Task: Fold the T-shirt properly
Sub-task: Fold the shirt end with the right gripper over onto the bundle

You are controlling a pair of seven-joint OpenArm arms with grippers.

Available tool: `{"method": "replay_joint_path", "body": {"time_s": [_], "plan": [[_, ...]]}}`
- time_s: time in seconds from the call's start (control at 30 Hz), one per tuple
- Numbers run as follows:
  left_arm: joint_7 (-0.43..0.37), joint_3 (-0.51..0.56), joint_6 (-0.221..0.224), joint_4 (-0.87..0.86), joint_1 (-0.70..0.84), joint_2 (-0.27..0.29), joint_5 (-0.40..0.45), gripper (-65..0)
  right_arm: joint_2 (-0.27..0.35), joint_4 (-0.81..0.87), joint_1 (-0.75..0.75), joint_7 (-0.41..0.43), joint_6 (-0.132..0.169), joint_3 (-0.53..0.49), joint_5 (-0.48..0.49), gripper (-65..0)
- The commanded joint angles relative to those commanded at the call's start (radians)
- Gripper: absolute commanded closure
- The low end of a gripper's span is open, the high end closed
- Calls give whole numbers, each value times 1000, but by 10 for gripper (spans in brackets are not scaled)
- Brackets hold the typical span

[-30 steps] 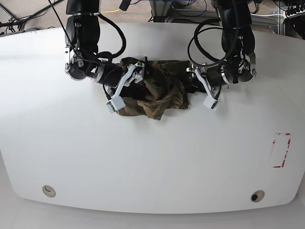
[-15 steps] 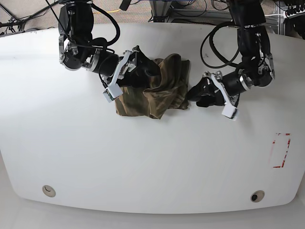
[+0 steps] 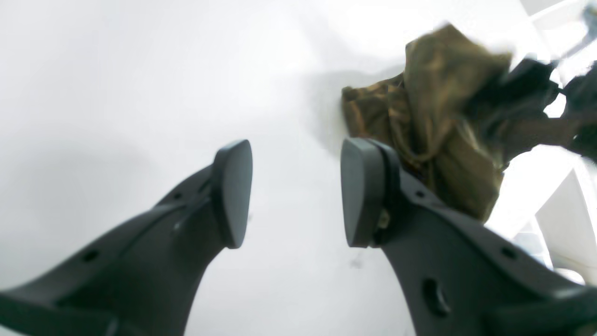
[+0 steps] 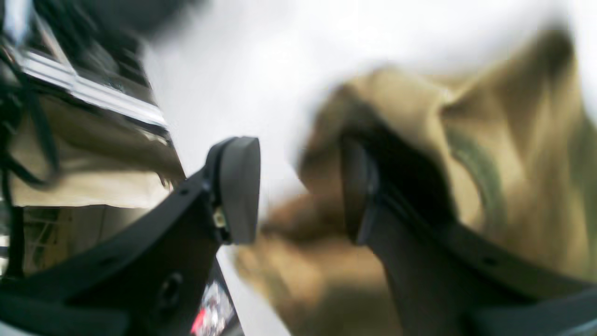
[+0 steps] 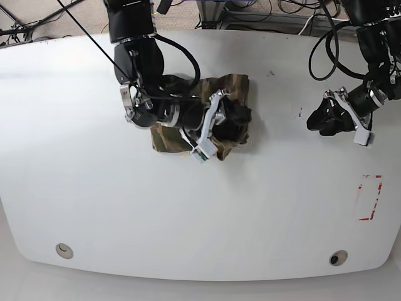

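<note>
Now | T-shirt (image 5: 233, 88): soft crumpled camouflage heap | right claw (image 4: 298, 191): parted over cloth | left claw (image 3: 294, 191): wide, empty

black arms (image 5: 138, 56); looping black cables; dark fingers (image 5: 202, 150)

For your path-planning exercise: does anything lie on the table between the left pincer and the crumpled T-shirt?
Nothing visible does. Only bare white table separates the left pincer from the T-shirt. The right pincer is already at the shirt's near side.
</note>
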Motion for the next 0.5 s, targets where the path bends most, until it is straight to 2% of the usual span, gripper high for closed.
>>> {"method": "replay_joint_path", "body": {"time_s": [0.13,0.27,0.43,0.5], "plan": [[0,2,0,5,14,0,2,-282,-2,40,25,0,3,-6,5,-262],[0,26,0,32,14,0,5,-283,40,66,14,0,9,28,6,-257],[0,146,0,120,17,-17,17,-285,115,101,-51,0,9,107,6,-254],[0,227,0,164,11,-14,78,-283,152,112,-74,0,9,163,6,-254]]}}
